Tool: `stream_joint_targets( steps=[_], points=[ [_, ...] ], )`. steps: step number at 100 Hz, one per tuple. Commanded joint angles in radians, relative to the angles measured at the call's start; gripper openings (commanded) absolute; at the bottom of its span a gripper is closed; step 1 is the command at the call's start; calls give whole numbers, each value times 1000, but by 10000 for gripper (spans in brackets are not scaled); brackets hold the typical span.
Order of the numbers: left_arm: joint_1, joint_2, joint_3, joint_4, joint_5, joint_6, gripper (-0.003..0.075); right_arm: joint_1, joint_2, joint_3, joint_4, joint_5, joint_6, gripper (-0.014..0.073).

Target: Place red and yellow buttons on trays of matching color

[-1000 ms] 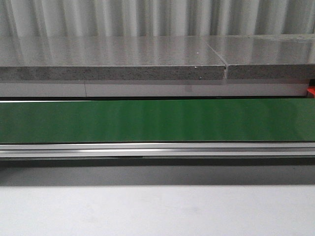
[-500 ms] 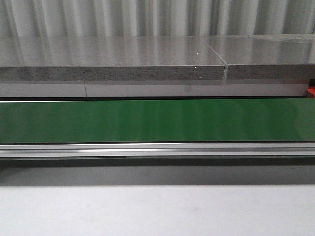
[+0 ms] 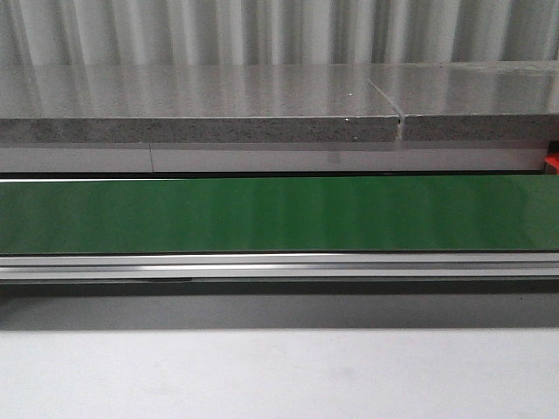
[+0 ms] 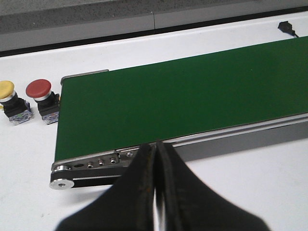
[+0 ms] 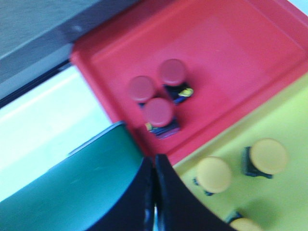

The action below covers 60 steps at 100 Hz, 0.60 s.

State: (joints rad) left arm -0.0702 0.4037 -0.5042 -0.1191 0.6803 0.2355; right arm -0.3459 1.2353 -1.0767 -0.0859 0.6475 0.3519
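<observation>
Left hand (image 4: 156, 192) closed | belt (image 4: 192, 96) bare | buttons (image 4: 29, 98) beside end

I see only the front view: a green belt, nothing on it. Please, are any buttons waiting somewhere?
Observer: Yes. The left wrist view shows a yellow button and a red button on the white table, just off the belt's end.
Operator: And the trays?
Observer: The right wrist view shows three red buttons in the red tray.
Operator: The yellow tray?
Observer: The yellow tray holds at least three yellow buttons.
Operator: Jaws?
Observer: Both grippers, left and right, have their jaws closed on nothing.
</observation>
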Motion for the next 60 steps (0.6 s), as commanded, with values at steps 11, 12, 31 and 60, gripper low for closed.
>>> stream_joint_targets(
  steps=[11,12,31,60],
  points=[
    [-7,6,-26,-10,-67,-10,-21,171,-107,-20,-44,-32,-49,-69],
    [-7,6,-26,-10,-67,-10,-21,177,-110,-20,-46,-32,-54,-69],
    [-7,6,-26,-10,-67,-10,-21,330,-166,-19,-48,-13,-156,-69],
    [-7,6,-26,-10,-67,-10,-21,485,-265,71,-40,34,-296,-69]
  ],
)
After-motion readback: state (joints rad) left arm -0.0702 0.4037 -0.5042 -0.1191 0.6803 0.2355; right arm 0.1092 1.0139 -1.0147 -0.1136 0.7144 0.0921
